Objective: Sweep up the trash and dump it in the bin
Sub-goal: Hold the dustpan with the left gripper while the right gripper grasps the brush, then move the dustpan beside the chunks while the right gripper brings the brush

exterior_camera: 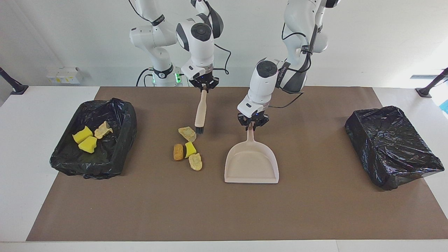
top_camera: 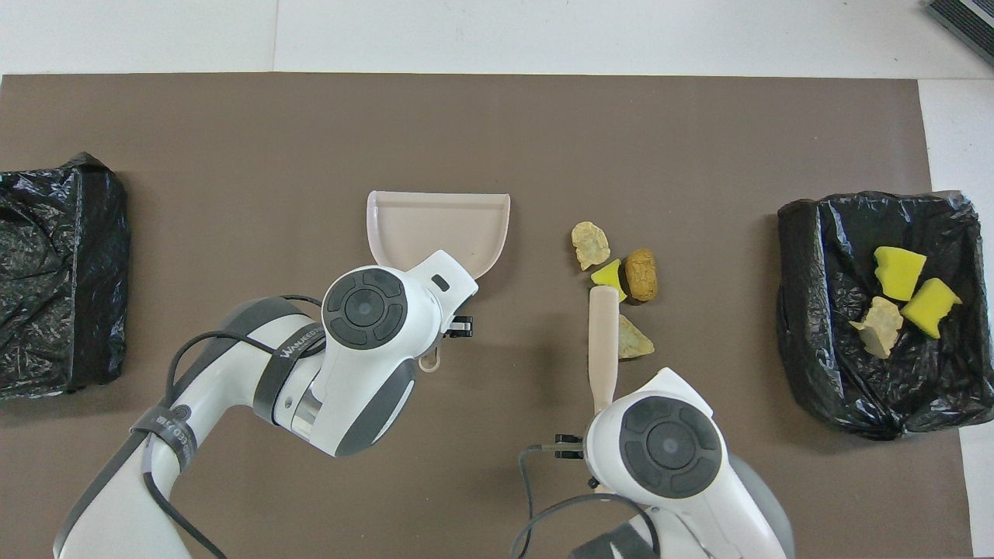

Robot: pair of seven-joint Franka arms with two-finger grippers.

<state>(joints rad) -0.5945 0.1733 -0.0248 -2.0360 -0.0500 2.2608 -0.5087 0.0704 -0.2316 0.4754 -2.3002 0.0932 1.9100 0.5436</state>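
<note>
Several small foam chunks of trash lie on the brown mat: a tan one (exterior_camera: 187, 133), an orange-brown one (exterior_camera: 178, 152), a yellow one (exterior_camera: 190, 149) and another tan one (exterior_camera: 195, 161). Three more, two yellow (exterior_camera: 82, 134) and one tan (exterior_camera: 103, 130), lie in the open black-lined bin (exterior_camera: 120, 115). My right gripper (exterior_camera: 204, 87) is shut on the beige brush (exterior_camera: 201, 110), whose dark bristles are in the air above the chunks. My left gripper (exterior_camera: 252, 125) is shut on the handle of the beige dustpan (exterior_camera: 252, 164), which lies empty on the mat beside the chunks, toward the left arm's end.
A second bin wrapped in a black bag (exterior_camera: 392, 143) stands at the left arm's end of the table. The mat (exterior_camera: 315, 210) covers most of the table. In the overhead view the brush (top_camera: 603, 341) reaches over the chunks.
</note>
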